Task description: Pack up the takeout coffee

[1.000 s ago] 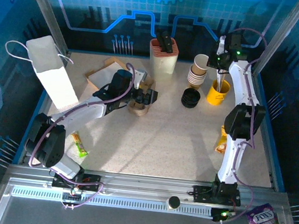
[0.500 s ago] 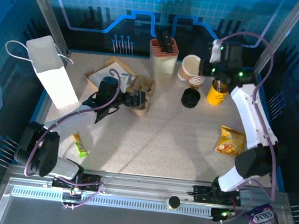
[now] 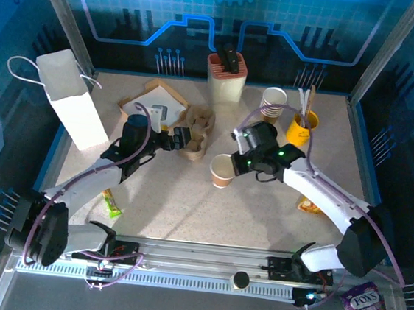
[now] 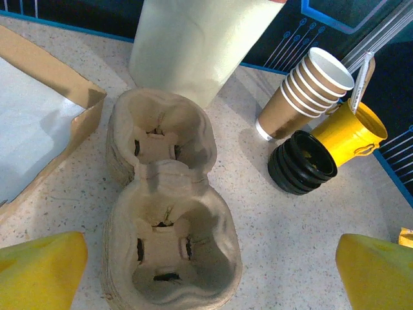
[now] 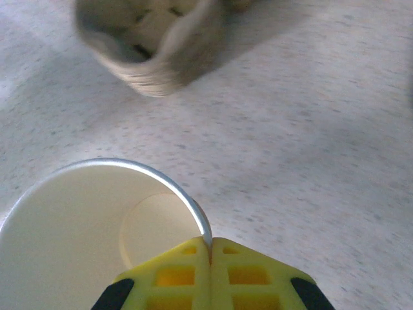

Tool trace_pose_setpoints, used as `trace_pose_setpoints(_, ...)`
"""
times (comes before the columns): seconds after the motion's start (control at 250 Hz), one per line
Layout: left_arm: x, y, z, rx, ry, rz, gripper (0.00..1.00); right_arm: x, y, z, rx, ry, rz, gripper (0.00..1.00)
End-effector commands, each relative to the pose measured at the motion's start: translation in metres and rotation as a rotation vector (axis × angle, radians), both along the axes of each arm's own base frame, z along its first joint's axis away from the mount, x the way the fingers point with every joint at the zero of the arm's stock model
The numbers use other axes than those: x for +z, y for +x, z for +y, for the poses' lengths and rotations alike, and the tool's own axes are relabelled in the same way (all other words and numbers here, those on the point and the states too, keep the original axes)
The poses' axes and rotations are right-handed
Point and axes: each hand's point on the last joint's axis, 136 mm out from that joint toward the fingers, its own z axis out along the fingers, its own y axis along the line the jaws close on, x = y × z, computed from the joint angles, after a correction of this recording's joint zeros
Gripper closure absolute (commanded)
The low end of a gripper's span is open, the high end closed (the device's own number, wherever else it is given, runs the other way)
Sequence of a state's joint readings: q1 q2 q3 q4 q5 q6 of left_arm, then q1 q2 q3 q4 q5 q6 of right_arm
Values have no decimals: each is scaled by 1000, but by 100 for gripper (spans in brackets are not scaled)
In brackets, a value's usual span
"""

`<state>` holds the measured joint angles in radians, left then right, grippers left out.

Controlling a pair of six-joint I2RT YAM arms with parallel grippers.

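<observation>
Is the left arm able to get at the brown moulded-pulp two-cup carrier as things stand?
Probably yes: the open left gripper sits right before the brown moulded-pulp carrier, nothing between them, both wells empty.

The pale speckled tabletop (image 3: 209, 207) carried a white paper bag (image 3: 71, 104) with a cord handle at 9 o'clock. A flat brown cardboard box (image 3: 170, 92) lay at 11, with a two-well pulp cup carrier (image 3: 194, 135) just beside it. A cream holder (image 3: 226, 79) stood at 12. At 1 stood a stack of nested cups (image 3: 273, 103), with a pile of black lids (image 4: 302, 163) beside it. A yellow pot (image 3: 301, 128) stood at 2, an orange snack packet (image 3: 309, 205) lay at 4, and a green wrapper (image 3: 111, 204) at 8. Near the centre was an open tan cup (image 3: 221, 171); whether it touched the surface could not be told.
</observation>
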<state>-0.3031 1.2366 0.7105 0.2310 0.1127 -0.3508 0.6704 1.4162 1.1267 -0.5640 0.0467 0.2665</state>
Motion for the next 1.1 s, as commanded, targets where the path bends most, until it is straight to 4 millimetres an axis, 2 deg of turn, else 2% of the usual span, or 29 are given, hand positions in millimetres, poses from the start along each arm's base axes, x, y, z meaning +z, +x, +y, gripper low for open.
trace_pose_setpoints(0.0,9,1,6,30,-4,-29,0,-3,3,33,56,41,-57,97)
trace_pose_setpoints(0.348,8,1,7,35,1,-30,0,-42,-25,96,227,47,-29,97)
trace_pose_setpoints(0.547,9,2,6,30,7,-33,0,-60,-33,109,274,4,-10,95)
trace_pose_setpoints(0.687,7,3,5,26,10,-33,0,-71,-36,105,288,-36,9,90)
trace_pose_setpoints(0.831,6,4,5,23,10,-33,0,-50,-37,106,299,-3,-17,74)
trace_pose_setpoints(0.939,9,4,2,10,3,-36,0,-19,-34,104,304,37,-68,65)
trace_pose_setpoints(1.035,12,3,-1,-7,-6,-38,0,11,-25,91,275,86,-108,57)
trace_pose_setpoints(1.095,14,2,-5,-26,-15,-40,0,30,-10,75,232,99,-151,53)
